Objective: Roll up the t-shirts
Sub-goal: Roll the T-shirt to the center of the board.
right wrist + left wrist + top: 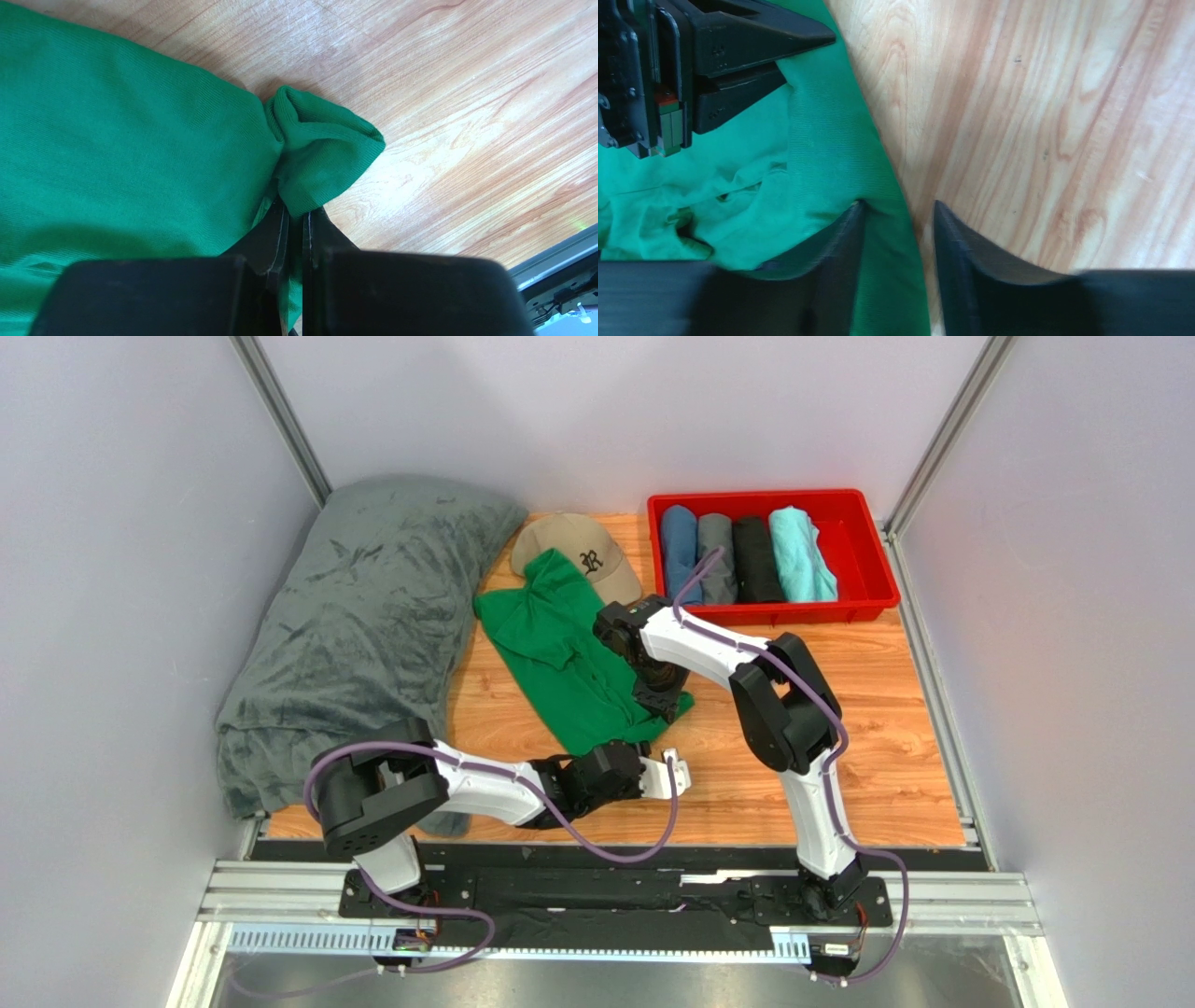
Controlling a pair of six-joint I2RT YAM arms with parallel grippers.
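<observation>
- Wood-grain table (870, 756), pale grey walls on three sides. The red tray (786, 613) at the far right is the fixed mark for these notes.
- Far left of the tray: dark-grey blanket (351, 616), heaped against the wall. Not part of the job.
- Left of the tray and nearer the arms: left gripper (899, 210), jaws apart, straddling the near edge of the green t-shirt (561, 637). One finger sits over cloth, the other over bare wood. Nothing pinched.
- Green t-shirt lies as a long, loosely folded strip, running from left of the tray's far end down toward the arms.
- Judged light, limp, thin knit. It creases readily and keeps no shape unless held. Likely drags on the wood rather than slides.
- Just left of the tray: tan cap (582, 546), with the shirt's far end lapping against it.
- Near side of the tray: right gripper (295, 217), jaws closed tight on a bunched fold at the shirt's right edge. The fold puffs out past the fingertips.
- Where to hold, by my reckoning: along the near edge, the two claws set apart, each biting through doubled layers so a roll starts even. A single-layer pinch would probably just stretch and skew the cloth.
- Inside the tray: four rolled shirts (758, 557) side by side, blue, grey, black, turquoise.
</observation>
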